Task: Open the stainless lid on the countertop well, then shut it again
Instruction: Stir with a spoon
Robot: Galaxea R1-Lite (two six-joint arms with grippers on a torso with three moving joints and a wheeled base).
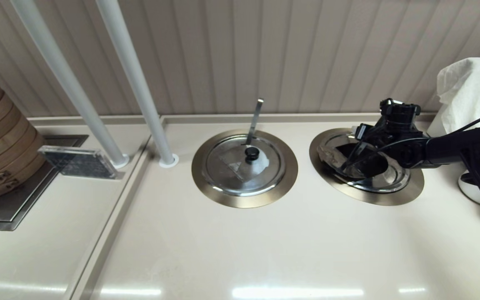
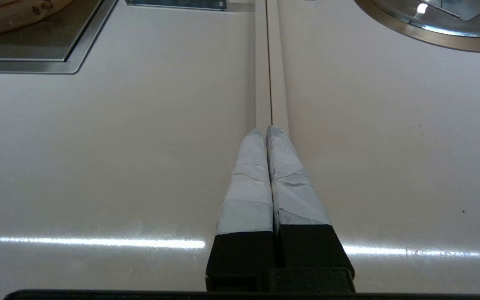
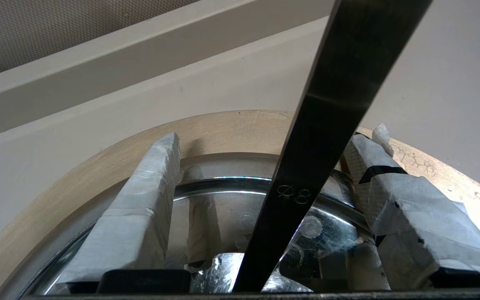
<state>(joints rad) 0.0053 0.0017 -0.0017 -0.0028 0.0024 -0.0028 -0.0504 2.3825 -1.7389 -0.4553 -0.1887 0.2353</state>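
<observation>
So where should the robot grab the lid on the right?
By the slanting handle, with the hand tilted: the lid lies flat inside its ring, so the edge gives no hold. The right hand hangs there, open, astride the slanting handle.

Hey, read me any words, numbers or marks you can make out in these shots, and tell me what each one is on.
"Ø8", or something close to it: engraved on the flat steel handle that runs between the open fingers of the right hand, above the stainless lid.
Faint line marks on the ring of the countertop well: too faint to read.
Nothing else readable: none on the other lid, the counter, or near the shut left hand.
</observation>
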